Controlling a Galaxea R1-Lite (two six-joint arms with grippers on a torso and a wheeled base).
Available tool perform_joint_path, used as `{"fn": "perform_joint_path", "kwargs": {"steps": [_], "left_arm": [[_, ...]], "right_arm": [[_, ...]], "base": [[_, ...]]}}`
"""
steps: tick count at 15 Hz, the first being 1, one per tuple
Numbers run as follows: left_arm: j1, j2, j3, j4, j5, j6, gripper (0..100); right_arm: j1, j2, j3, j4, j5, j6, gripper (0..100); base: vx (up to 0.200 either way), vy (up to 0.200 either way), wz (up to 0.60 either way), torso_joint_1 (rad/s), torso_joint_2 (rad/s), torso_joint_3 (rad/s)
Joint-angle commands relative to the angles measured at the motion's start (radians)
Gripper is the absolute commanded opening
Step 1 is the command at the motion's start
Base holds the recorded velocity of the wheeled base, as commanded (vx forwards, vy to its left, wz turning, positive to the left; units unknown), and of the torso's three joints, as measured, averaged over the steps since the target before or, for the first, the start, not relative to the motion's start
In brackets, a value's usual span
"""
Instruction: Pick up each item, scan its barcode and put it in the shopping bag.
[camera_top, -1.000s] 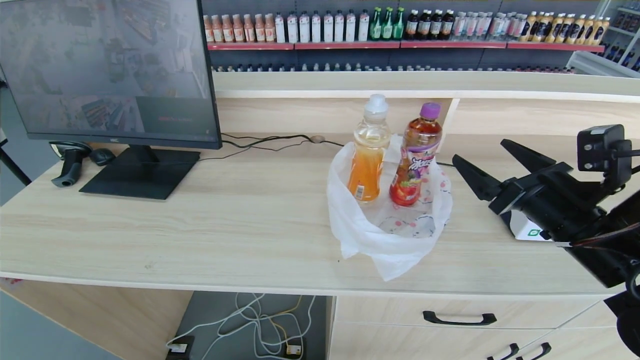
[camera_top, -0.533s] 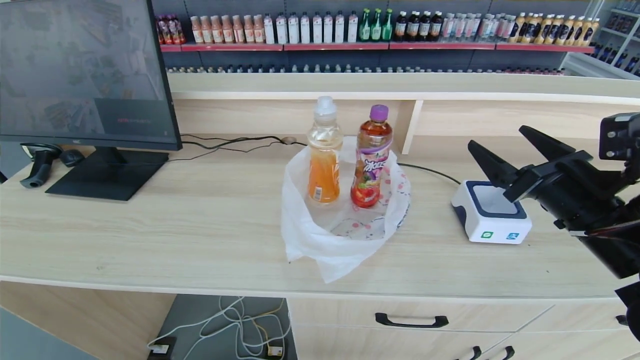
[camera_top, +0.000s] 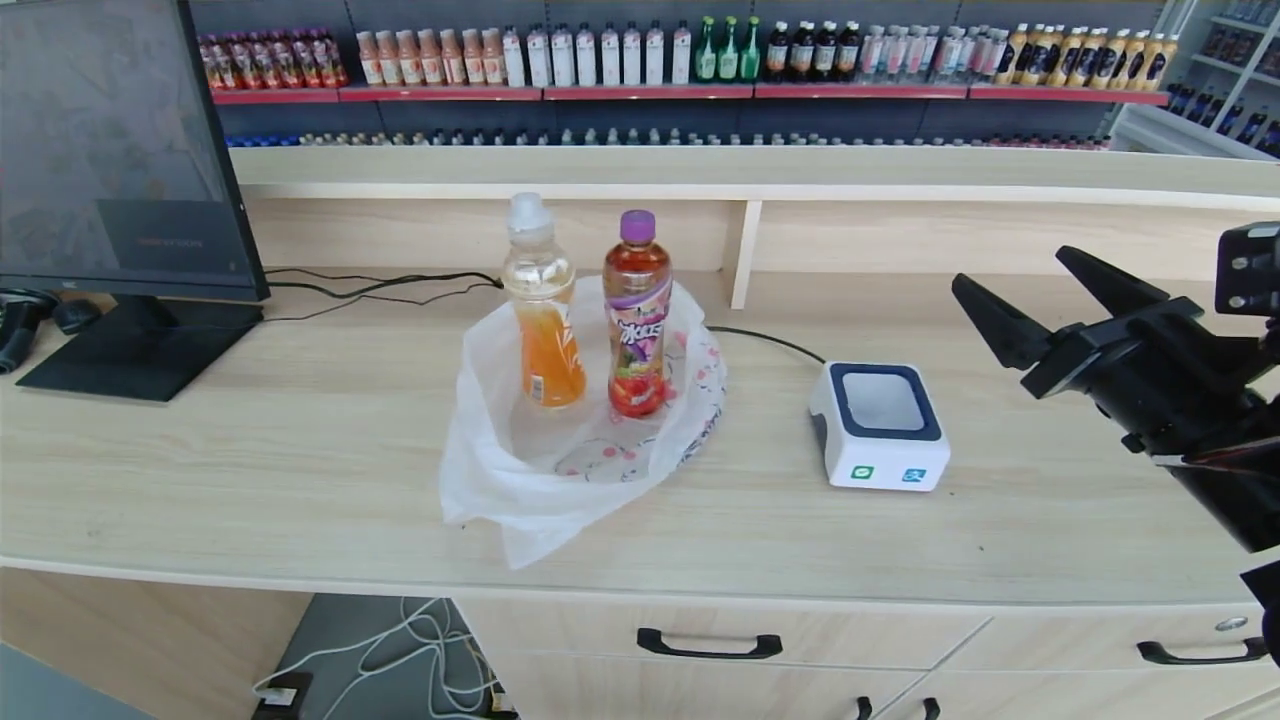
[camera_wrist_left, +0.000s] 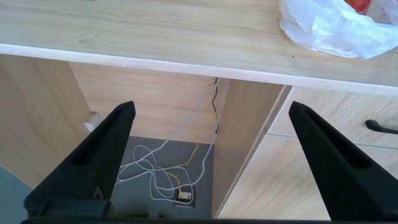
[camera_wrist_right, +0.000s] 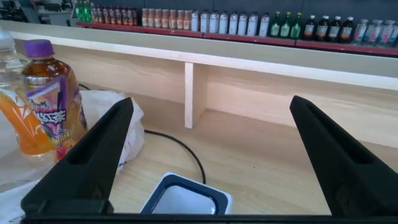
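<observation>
- On the wooden counter (camera_top: 250, 470), the white shopping bag (camera_top: 560, 480) sat open with both drinks upright inside: an orange juice bottle (camera_top: 545, 330) and, just beside it, a purple-capped red drink bottle (camera_top: 637, 320)
- the white barcode scanner (camera_top: 880, 425) sat to the bag's right, apart from it, window facing up
- right gripper (camera_top: 1008, 266) hung above the counter past the scanner, jaws spread wide, holding nothing
- left gripper (camera_wrist_left: 211, 109) was down low in front of the counter edge, also wide open and empty
</observation>
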Motion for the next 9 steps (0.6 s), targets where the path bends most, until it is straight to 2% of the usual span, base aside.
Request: {"fn": "perform_joint_path", "kwargs": {"steps": [1, 4, 7, 9], "left_arm": [[0.0, 0.0, 0.0, -0.001, 0.0, 0.0, 100], [0.0, 0.0, 0.0, -0.001, 0.0, 0.0, 100], [0.0, 0.0, 0.0, -0.001, 0.0, 0.0, 100], [0.0, 0.0, 0.0, -0.001, 0.0, 0.0, 100]], "right_arm": [[0.0, -0.006, 0.003, -0.002, 0.0, -0.001, 100], [0.006, -0.012, -0.002, -0.002, 0.002, -0.001, 100], [0.049, -0.021, -0.074, -0.002, 0.0, -0.004, 100], [0.046, -0.031, -0.088, -0.002, -0.003, -0.003, 100]], "base": [[0.0, -0.2, 0.0, 0.002, 0.01, 0.002], [0.0, -0.2, 0.0, 0.001, 0.0, 0.005], [0.0, -0.2, 0.0, 0.002, 0.01, 0.005], [0.0, 0.0, 0.0, 0.0, 0.0, 0.0]]}}
